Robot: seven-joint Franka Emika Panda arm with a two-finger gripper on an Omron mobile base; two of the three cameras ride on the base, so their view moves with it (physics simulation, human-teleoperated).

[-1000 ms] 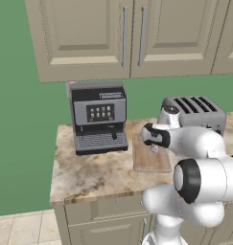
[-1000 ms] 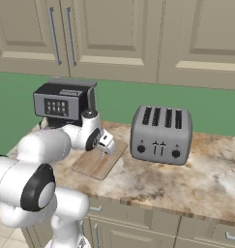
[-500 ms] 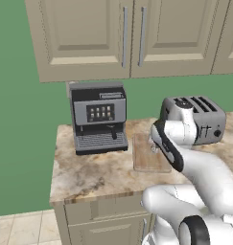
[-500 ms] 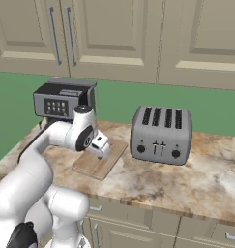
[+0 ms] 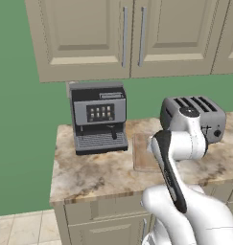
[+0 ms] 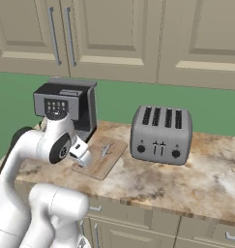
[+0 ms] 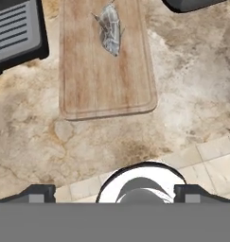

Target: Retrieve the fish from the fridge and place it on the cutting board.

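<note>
1. The fish (image 7: 109,30) is laid flat on the cutting board (image 7: 104,80), near its far end.
2. The cutting board is set on the countertop (image 6: 201,179), between the coffee machine (image 5: 98,117) and the toaster (image 6: 161,134).
3. The gripper (image 7: 114,191) is held wide apart above the counter's front edge, and nothing is gripped.

The marbled beige surface (image 6: 206,179) carries a black coffee machine (image 5: 99,117) at its left end, a grey four-slot toaster (image 6: 161,134) to the right, and the wooden cutting board (image 7: 104,75) lying flat between them.
</note>
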